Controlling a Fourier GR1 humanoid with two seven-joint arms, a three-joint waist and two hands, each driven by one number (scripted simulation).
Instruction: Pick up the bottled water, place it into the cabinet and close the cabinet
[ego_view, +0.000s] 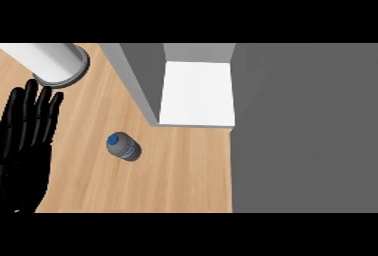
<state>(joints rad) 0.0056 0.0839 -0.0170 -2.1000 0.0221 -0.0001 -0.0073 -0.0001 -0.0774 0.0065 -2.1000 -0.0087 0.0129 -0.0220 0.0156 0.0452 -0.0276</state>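
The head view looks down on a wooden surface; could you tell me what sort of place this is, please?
Probably a kitchen counter: a light wooden countertop, a grey cabinet standing open with a white inside, and a blue-capped bottled water upright before it. The left hand rests open at the left edge.

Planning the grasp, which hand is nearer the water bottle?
Left. The left hand rests open at the view's left edge, beside the water bottle. The right hand isn't visible.

Single head view, looked steeply down on counter (170, 175); cabinet (198, 92) at top centre, left hand (26, 145) at left edge.
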